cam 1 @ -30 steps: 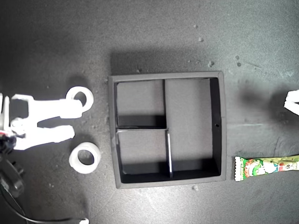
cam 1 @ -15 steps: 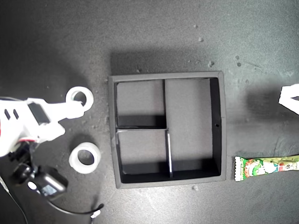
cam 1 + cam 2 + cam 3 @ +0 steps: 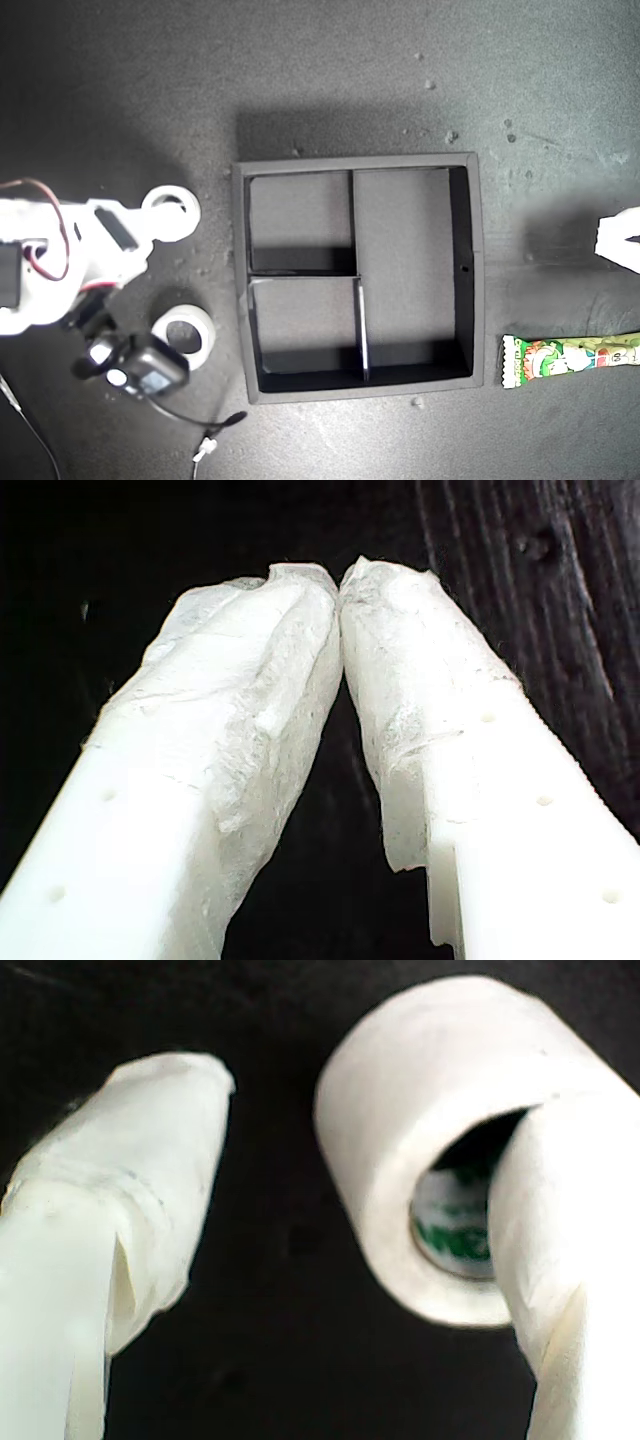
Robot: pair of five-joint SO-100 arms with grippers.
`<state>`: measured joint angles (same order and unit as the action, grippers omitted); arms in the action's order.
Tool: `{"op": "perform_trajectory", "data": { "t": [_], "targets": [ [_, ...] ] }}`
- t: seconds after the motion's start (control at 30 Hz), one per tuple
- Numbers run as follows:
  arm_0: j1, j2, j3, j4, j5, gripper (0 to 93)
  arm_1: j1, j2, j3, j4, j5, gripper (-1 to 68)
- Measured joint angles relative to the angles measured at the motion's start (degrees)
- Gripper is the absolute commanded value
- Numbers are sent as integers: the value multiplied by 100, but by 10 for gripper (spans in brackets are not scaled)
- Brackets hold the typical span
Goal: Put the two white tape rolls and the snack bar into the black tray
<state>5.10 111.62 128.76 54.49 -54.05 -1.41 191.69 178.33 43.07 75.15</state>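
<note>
Black tray point(image 3: 476, 270) stands empty; my second gripper point(image 3: 370, 1130) released around one tape roll point(image 3: 440, 1110).

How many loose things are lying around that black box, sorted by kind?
Small white ring-shaped tape rolls: 2, one with a robot finger through its hole, one below it in the exterior view
Green and white wrapped snack bar: 1
Square black divided tray, nothing inside: 1
Total: 4

A dark grey tabletop point(image 3: 330, 80) is seen filling the whole exterior view. It looks rough and is dotted with small pale crumbs point(image 3: 452, 135). Bright light is thrown from above, and soft shadows are cast on the surface. No walls, windows or other furniture can be made out.
</note>
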Motion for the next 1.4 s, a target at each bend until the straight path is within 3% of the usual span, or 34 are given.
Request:
{"op": "perform_trajectory", "data": {
  "t": [0.37, 1.03, 1.2, 1.4],
  "targets": [
    [-290, -510, -132, -325, 18, 104, -114, 0, 0, -352, -105, -3],
    [-448, -167, 729, -396, -519, 122, -220, 0, 0, -545, -246, -3],
    [-448, -44, 835, -483, -527, 9, -229, 0, 0, -545, -246, -3],
    [-510, 668, 817, -167, -483, 2, 26, 0, 0, -536, 211, -3]
  ]
}}
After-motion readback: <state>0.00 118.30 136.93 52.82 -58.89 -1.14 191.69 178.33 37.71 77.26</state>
